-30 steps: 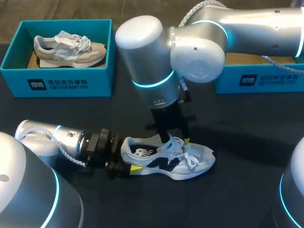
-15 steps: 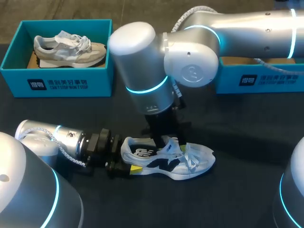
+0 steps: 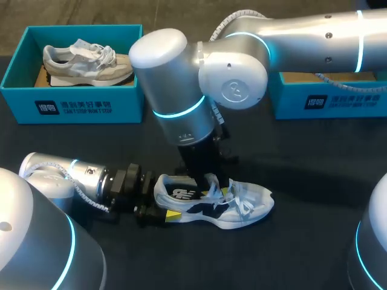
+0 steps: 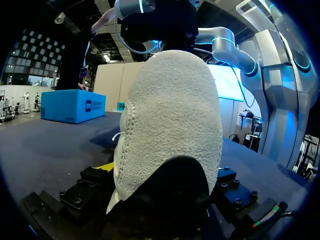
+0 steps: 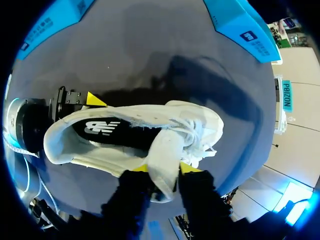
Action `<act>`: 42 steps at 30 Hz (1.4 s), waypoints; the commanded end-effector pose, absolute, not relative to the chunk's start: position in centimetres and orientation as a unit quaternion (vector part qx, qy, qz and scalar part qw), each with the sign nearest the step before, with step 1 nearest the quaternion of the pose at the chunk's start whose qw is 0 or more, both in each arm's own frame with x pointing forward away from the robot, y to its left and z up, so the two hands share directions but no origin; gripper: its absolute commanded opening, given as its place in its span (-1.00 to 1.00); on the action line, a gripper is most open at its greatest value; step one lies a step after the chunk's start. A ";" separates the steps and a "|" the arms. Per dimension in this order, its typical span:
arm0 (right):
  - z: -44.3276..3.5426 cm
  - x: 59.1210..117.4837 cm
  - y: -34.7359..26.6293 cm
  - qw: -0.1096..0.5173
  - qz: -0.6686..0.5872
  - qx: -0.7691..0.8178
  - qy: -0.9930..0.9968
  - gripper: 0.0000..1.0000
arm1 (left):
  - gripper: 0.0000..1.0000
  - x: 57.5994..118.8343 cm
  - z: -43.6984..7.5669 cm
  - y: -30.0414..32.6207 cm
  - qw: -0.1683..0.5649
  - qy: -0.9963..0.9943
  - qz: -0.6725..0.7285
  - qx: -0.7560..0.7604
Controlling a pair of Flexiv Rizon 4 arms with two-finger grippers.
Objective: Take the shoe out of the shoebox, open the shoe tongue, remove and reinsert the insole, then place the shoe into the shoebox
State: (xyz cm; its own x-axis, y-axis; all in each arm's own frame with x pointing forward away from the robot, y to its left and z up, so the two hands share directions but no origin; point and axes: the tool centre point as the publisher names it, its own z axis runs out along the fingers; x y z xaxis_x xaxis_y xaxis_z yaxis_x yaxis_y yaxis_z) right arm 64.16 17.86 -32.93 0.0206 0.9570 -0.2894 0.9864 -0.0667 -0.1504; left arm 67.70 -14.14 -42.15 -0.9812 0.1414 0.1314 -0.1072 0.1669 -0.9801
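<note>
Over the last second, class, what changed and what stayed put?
The right gripper, shut on the tongue, shifted toward the heel of the shoe, its arm swinging leftward in the head view. The left gripper stayed clamped on the heel; the shoe did not move.

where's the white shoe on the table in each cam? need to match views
Head view: white shoe lower middle, on the table.
Left wrist view: its heel fills the middle, held by the left gripper.
Right wrist view: whole shoe, tongue in the right gripper.
Shared landmark: blue shoebox beyond the toe.
</note>
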 end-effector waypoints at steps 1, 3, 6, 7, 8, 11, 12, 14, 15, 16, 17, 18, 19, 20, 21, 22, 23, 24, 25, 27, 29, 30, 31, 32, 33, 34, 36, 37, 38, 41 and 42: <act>-32.9 63.3 18.2 0.056 -0.159 0.729 0.663 -1.00 | -1.00 67.7 -42.2 -14.1 0.096 -0.758 0.645 -0.010; -32.8 63.3 18.0 0.054 -0.159 0.726 0.666 -1.00 | -1.00 67.7 -42.2 -14.1 0.096 -0.758 0.645 -0.010; -32.5 63.4 17.7 0.052 -0.164 0.721 0.671 -1.00 | -1.00 67.7 -42.2 -14.1 0.096 -0.758 0.645 -0.010; -32.3 63.5 17.6 0.052 -0.165 0.718 0.674 -1.00 | -1.00 67.7 -42.2 -14.1 0.096 -0.758 0.645 -0.010; -32.2 63.5 17.5 0.051 -0.167 0.716 0.676 -1.00 | -1.00 67.7 -42.2 -14.1 0.096 -0.758 0.645 -0.010; -31.9 63.8 16.9 0.046 -0.163 0.707 0.686 -1.00 | -1.00 67.7 -42.2 -14.1 0.096 -0.758 0.645 -0.010; -31.8 64.0 16.5 0.040 -0.158 0.703 0.692 -1.00 | -1.00 67.7 -42.2 -14.1 0.096 -0.758 0.645 -0.010; -31.6 64.2 15.6 0.032 -0.150 0.700 0.698 -1.00 | -1.00 67.7 -42.2 -14.1 0.096 -0.758 0.645 -0.010; -31.5 64.3 15.2 0.026 -0.141 0.695 0.704 -1.00 | -1.00 67.7 -42.2 -14.1 0.096 -0.758 0.645 -0.010; -31.4 64.4 14.9 0.019 -0.129 0.690 0.712 -1.00 | -1.00 67.7 -42.2 -14.1 0.096 -0.758 0.645 -0.010; -31.3 64.5 14.6 0.017 -0.128 0.691 0.711 -1.00 | -1.00 67.7 -42.2 -14.1 0.096 -0.758 0.645 -0.010; -31.3 64.6 14.3 0.015 -0.128 0.692 0.710 -1.00 | -1.00 67.7 -42.2 -14.1 0.096 -0.758 0.645 -0.010; -31.2 64.7 13.8 0.003 -0.105 0.682 0.724 -1.00 | -1.00 67.7 -42.2 -14.1 0.096 -0.758 0.645 -0.010; -31.1 64.8 13.5 -0.001 -0.100 0.681 0.725 -1.00 | -1.00 67.7 -42.2 -14.1 0.096 -0.758 0.645 -0.010; -31.1 64.9 13.1 -0.004 -0.100 0.684 0.723 -1.00 | -1.00 67.7 -42.2 -14.1 0.096 -0.758 0.645 -0.010; -31.1 65.0 12.8 -0.013 -0.082 0.677 0.731 -1.00 | -1.00 67.7 -42.2 -14.1 0.096 -0.758 0.645 -0.010; -31.0 65.0 12.5 -0.021 -0.068 0.671 0.738 -1.00 | -1.00 67.7 -42.2 -14.1 0.096 -0.758 0.645 -0.010; -31.1 65.0 12.2 -0.024 -0.065 0.672 0.738 -1.00 | -1.00 67.7 -42.2 -14.1 0.096 -0.758 0.645 -0.010; -31.1 65.2 11.7 -0.032 -0.060 0.674 0.736 -1.00 | -1.00 67.7 -42.2 -14.1 0.096 -0.758 0.645 -0.010; -31.2 65.2 11.2 -0.041 -0.046 0.672 0.738 -1.00 | -1.00 67.7 -42.2 -14.1 0.096 -0.758 0.645 -0.010; -31.1 65.3 10.7 -0.047 -0.034 0.671 0.740 -1.00 | -1.00 67.7 -42.2 -14.1 0.096 -0.758 0.645 -0.010; -31.1 65.3 10.4 -0.052 -0.025 0.669 0.741 -1.00 | -1.00 67.7 -42.2 -14.1 0.096 -0.758 0.645 -0.010; -31.0 65.3 10.1 -0.054 -0.023 0.672 0.738 -1.00 | -1.00 67.7 -42.2 -14.1 0.096 -0.758 0.645 -0.010; -31.0 65.3 9.9 -0.057 -0.021 0.675 0.735 -1.00 | -1.00 67.7 -42.2 -14.1 0.096 -0.758 0.645 -0.010; -31.0 65.3 9.6 -0.063 -0.011 0.674 0.736 -1.00 | -1.00 67.7 -42.2 -14.1 0.096 -0.758 0.645 -0.010; -31.0 65.4 9.4 -0.066 -0.009 0.674 0.735 -1.00 | -1.00 67.7 -42.2 -14.1 0.096 -0.758 0.645 -0.010; -31.1 65.4 9.0 -0.073 -0.005 0.679 0.731 -1.00 | -1.00 67.7 -42.2 -14.1 0.096 -0.758 0.645 -0.010; -31.1 65.5 8.8 -0.076 -0.002 0.678 0.731 -1.00 | -1.00 67.7 -42.2 -14.1 0.096 -0.758 0.645 -0.010; -31.2 65.5 8.6 -0.080 0.000 0.679 0.730 -1.00 | -1.00 67.7 -42.2 -14.1 0.096 -0.758 0.645 -0.010; -31.6 65.6 8.1 -0.091 0.008 0.681 0.727 -1.00 | -1.00 67.7 -42.2 -14.1 0.096 -0.758 0.645 -0.010; -31.7 65.6 7.8 -0.094 0.008 0.682 0.725 -1.00 | -1.00 67.7 -42.2 -14.1 0.096 -0.758 0.645 -0.010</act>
State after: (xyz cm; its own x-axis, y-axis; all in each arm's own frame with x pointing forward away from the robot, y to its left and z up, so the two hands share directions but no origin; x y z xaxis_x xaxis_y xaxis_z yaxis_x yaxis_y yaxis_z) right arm 65.65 9.36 -31.46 -0.0802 0.9947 -0.0638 0.9905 0.0723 -0.1168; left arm 67.73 -14.17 -42.12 -0.9812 0.1412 0.1315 -0.1074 0.1667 -0.9801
